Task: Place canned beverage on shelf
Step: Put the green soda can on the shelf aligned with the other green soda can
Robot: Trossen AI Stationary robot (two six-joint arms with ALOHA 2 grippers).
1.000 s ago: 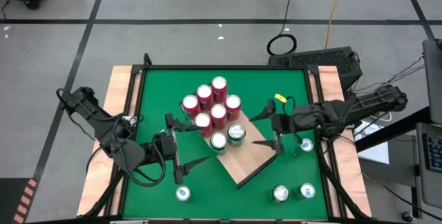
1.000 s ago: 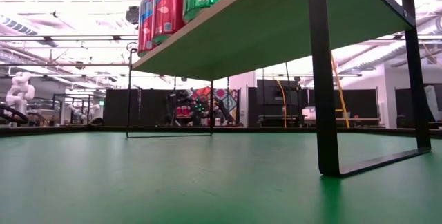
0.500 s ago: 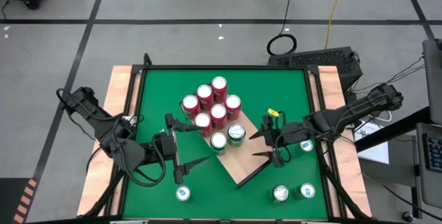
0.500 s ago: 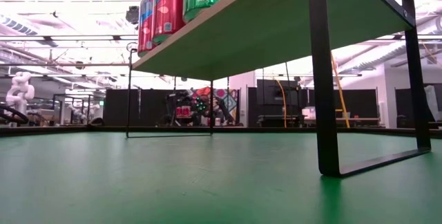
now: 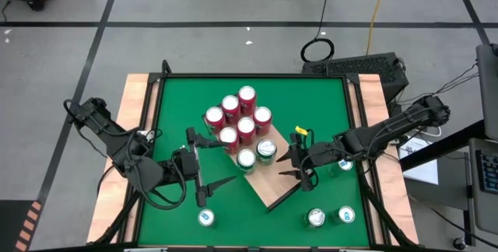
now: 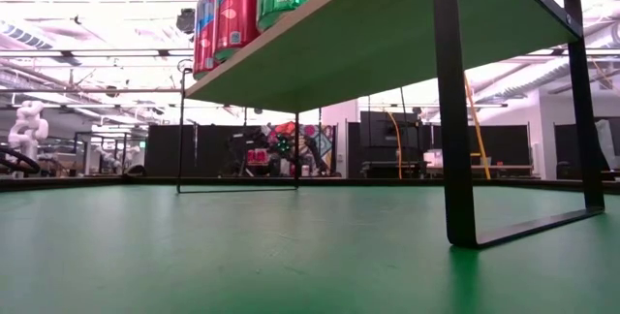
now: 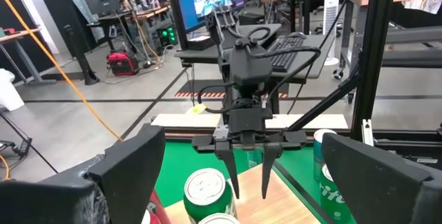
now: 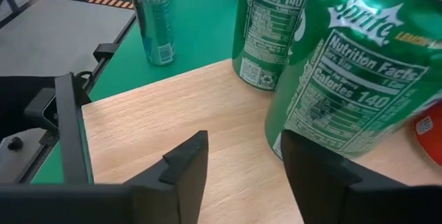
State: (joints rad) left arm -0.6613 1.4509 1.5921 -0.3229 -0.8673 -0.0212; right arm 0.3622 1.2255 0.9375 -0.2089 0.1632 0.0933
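8 cans on shelf (image 5: 282, 180) – 2 Sprite cans (image 8: 345, 79) just ahead of empty, narrowly parted right gripper (image 5: 299, 164) jaws. 4 cans on table (image 5: 311, 104) left; left gripper (image 5: 208, 162) wide, empty.

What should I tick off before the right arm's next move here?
1. Right gripper empty, fingers apart above the shelf: ok.
2. Nearest green can apart from the right fingers: cannot tell, it sits very close.
3. Bare board left on the shelf for another can: ok.
4. Cans waiting on the table, such as the silver-topped pair at the front right: ok.
5. Left gripper open, beside the shelf and off the cans: ok.
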